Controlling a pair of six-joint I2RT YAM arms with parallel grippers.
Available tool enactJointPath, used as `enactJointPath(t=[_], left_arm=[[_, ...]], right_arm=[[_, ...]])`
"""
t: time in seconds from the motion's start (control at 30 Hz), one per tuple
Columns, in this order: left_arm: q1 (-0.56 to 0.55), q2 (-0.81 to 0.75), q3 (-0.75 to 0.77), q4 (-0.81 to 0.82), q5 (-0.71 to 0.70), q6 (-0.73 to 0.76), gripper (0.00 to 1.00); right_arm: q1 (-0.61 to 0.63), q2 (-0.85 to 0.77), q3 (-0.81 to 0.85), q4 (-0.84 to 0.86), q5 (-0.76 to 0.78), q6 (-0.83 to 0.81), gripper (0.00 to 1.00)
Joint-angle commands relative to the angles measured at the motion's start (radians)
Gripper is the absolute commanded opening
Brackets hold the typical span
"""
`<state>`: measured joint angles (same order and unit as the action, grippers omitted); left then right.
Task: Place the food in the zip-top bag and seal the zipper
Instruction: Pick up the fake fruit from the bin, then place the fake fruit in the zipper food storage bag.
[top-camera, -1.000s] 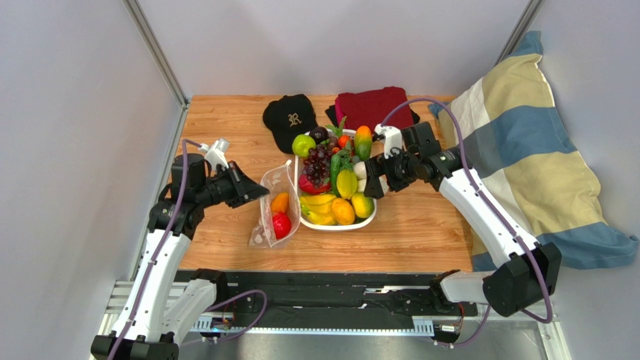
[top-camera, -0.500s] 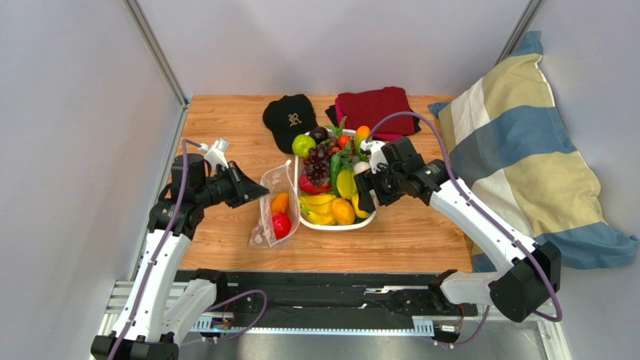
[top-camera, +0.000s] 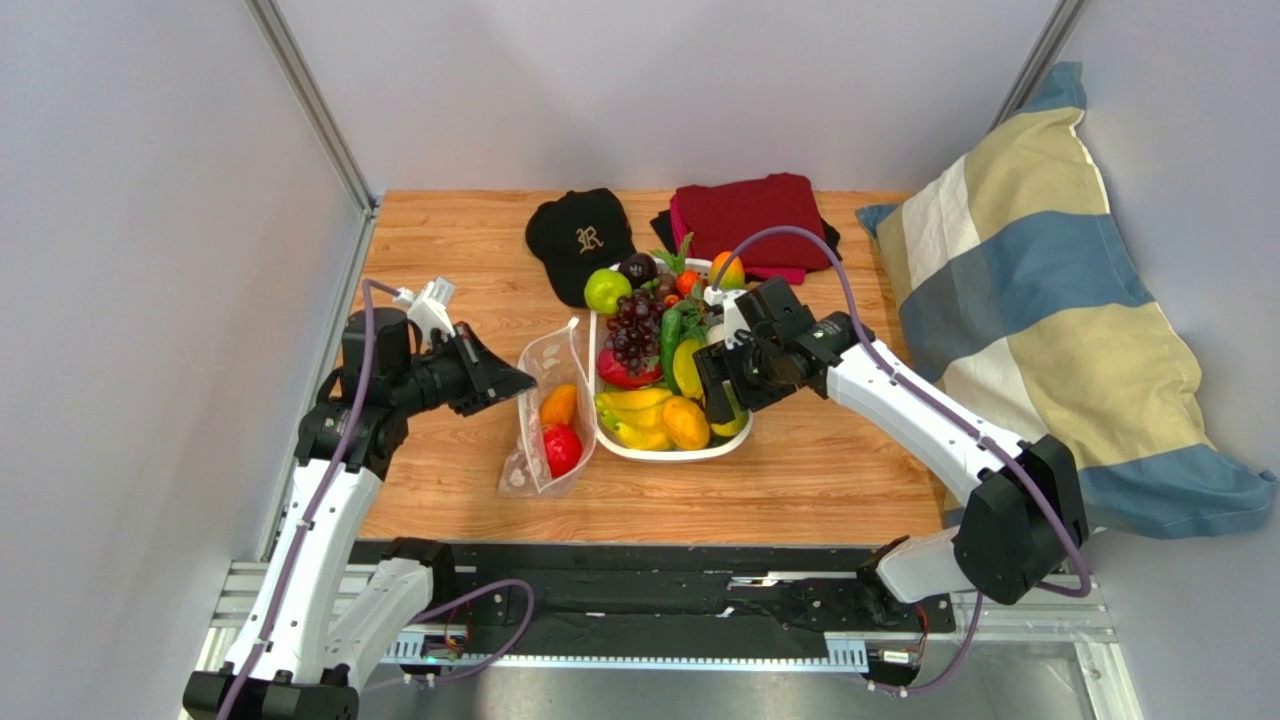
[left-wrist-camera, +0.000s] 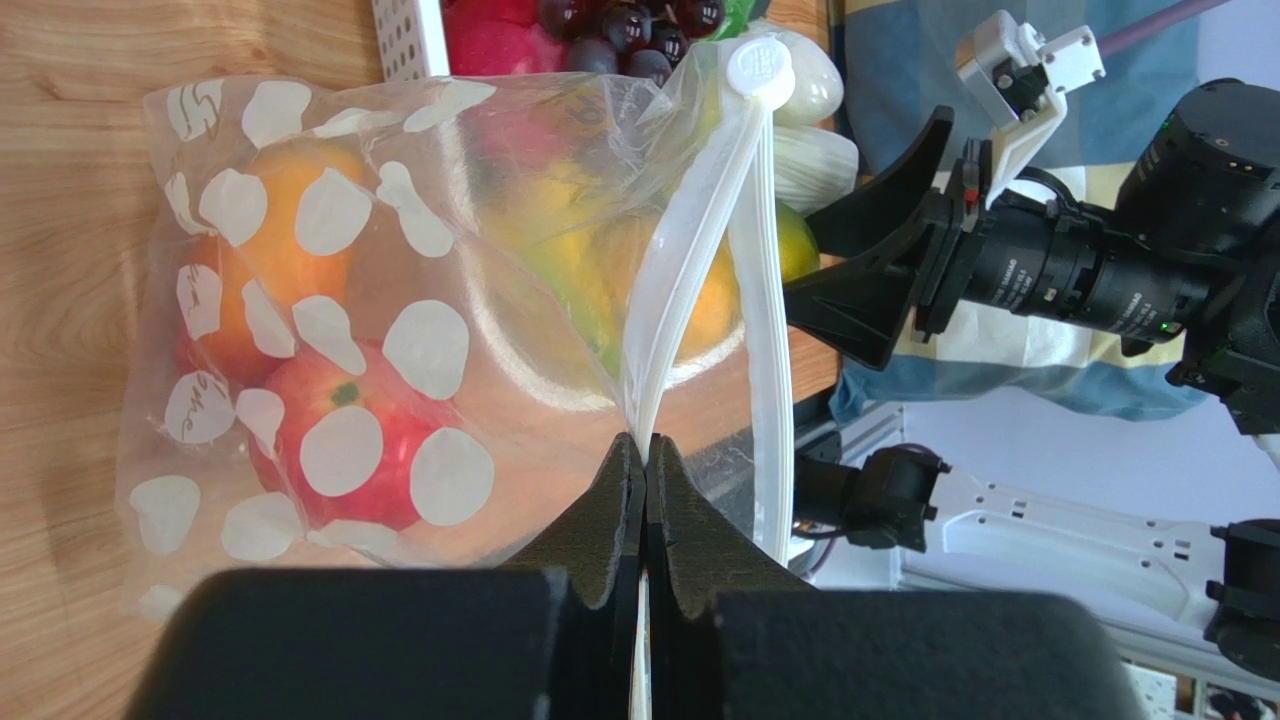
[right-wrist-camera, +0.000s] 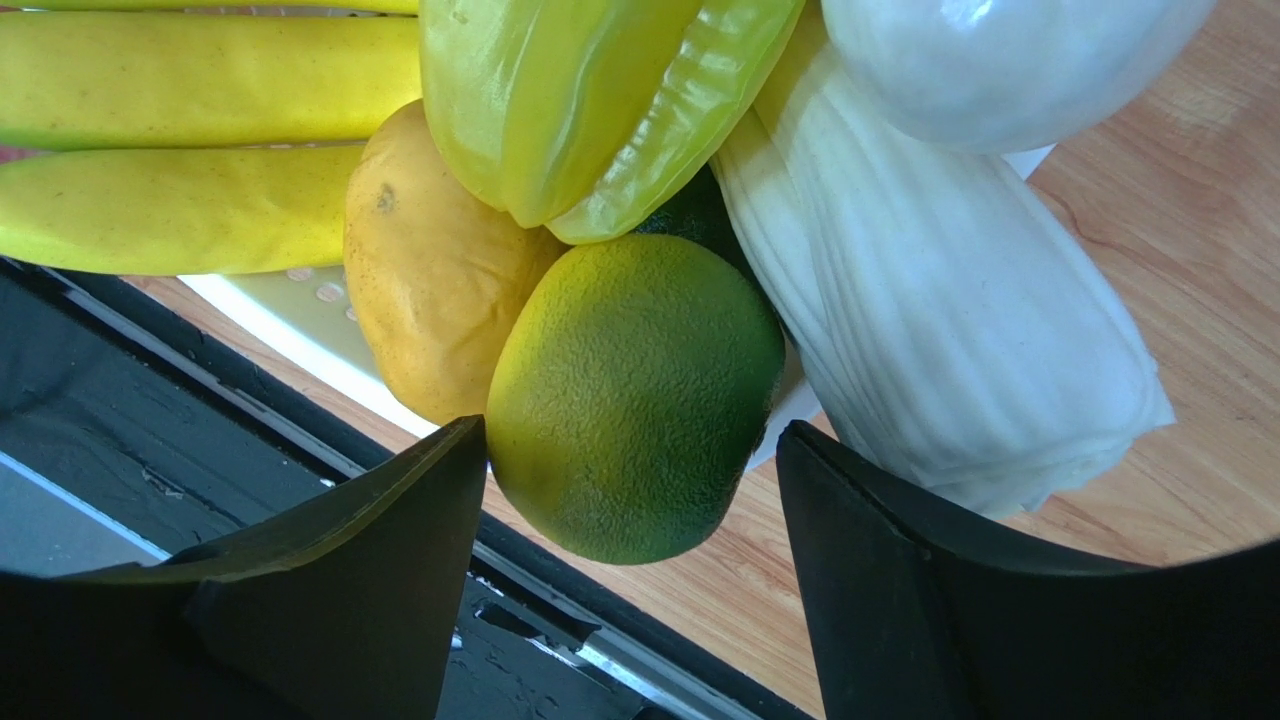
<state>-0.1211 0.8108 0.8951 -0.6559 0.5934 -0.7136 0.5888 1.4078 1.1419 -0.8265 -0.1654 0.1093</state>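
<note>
Right gripper (right-wrist-camera: 631, 438) has lowered over the tray's (top-camera: 679, 452) near right corner. Its jaws are spread astride a green fruit (right-wrist-camera: 634, 383), no grip evident. Left gripper (left-wrist-camera: 643, 450) is clenched on the zipper (left-wrist-camera: 706, 225), holding the bag (left-wrist-camera: 346, 450) open left of the tray. Pickup judged imminent.

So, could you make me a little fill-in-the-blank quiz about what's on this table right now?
1. The left gripper is clamped on the rim of the zip-top bag, which holds ____ pieces of food.
2. The right gripper has its jaws open on either side of a round ____ fruit.
3. Most of the food sits in a ____ tray.
Missing words: two; green; white.
</note>
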Motion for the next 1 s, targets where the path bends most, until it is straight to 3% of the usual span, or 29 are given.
enactJointPath(t=[0.0,0.13,0.47,0.53,0.7,0.97], left_arm=[[0.011,-0.004,0.007,0.007,-0.006,-0.004,0.0],[0.012,-0.004,0.005,0.003,-0.006,0.002,0.0],[0.012,0.008,0.016,-0.007,-0.006,0.011,0.0],[0.012,0.01,0.019,-0.01,-0.007,0.013,0.0],[0.012,0.011,0.019,-0.011,-0.006,0.013,0.0],[0.012,0.011,0.025,-0.013,0.002,0.008,0.0]], right_arm=[[0.008,0.019,0.029,0.044,0.01,0.024,0.74],[0.008,0.023,0.044,0.044,0.017,0.021,0.64],[0.008,-0.096,0.153,-0.083,-0.078,-0.002,0.11],[0.009,-0.113,0.177,-0.091,-0.115,0.001,0.05],[0.029,-0.104,0.318,-0.034,-0.236,0.039,0.02],[0.301,0.015,0.493,0.184,-0.267,0.079,0.06]])
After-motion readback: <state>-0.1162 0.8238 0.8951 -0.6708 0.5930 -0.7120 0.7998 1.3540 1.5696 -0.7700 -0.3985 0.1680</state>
